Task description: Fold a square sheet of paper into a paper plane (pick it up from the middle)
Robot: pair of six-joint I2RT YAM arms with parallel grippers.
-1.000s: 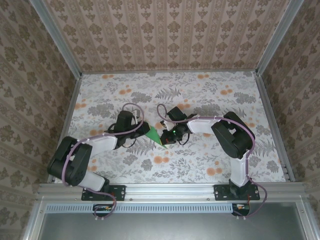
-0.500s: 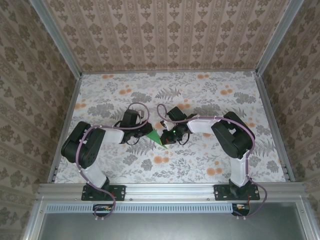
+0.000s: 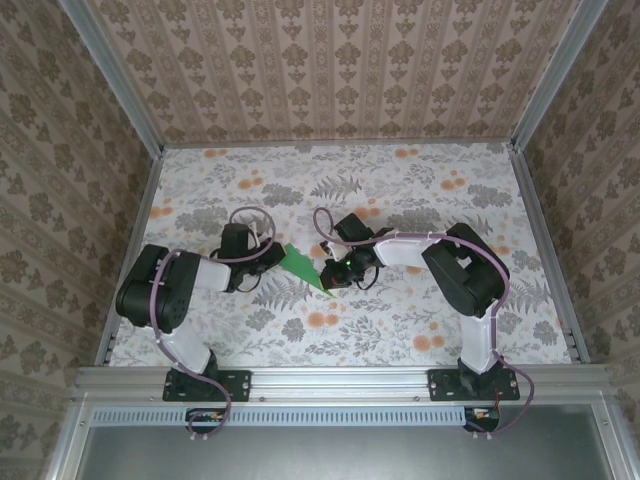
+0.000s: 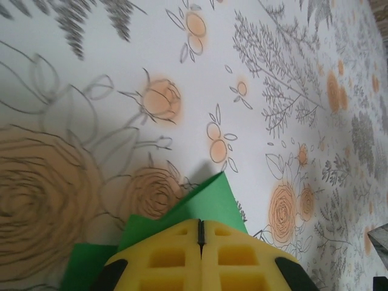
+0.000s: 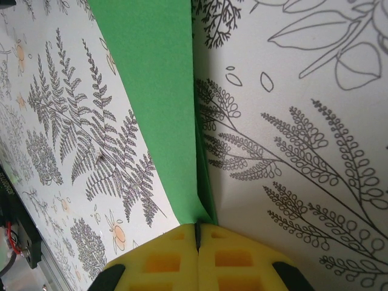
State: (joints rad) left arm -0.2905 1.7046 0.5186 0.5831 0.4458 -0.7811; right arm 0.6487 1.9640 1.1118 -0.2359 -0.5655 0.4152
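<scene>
The paper plane (image 3: 302, 266) is bright green paper folded into a narrow pointed shape, lying mid-table between the two grippers. My right gripper (image 3: 336, 277) sits at its near pointed end. In the right wrist view the paper plane (image 5: 160, 91) runs its centre crease straight into the seam of the shut yellow pads (image 5: 176, 260), so the right gripper (image 5: 197, 227) is shut on it. My left gripper (image 3: 271, 259) stands at the far left end with its jaws pressed together. In the left wrist view a raised green flap (image 4: 212, 203) shows just past the left gripper (image 4: 200, 225); whether they touch I cannot tell.
A flowered cloth (image 3: 420, 190) covers the table. Patterned walls (image 3: 60, 150) close in the back and both sides. An aluminium rail (image 3: 340, 381) runs along the near edge, holding both arm bases. Purple cable loops (image 3: 250, 212) rise above the left wrist.
The left arm has drawn back to the left with its elbow folded in, uncovering more of the green paper. The right gripper has stayed at the paper's near tip.
</scene>
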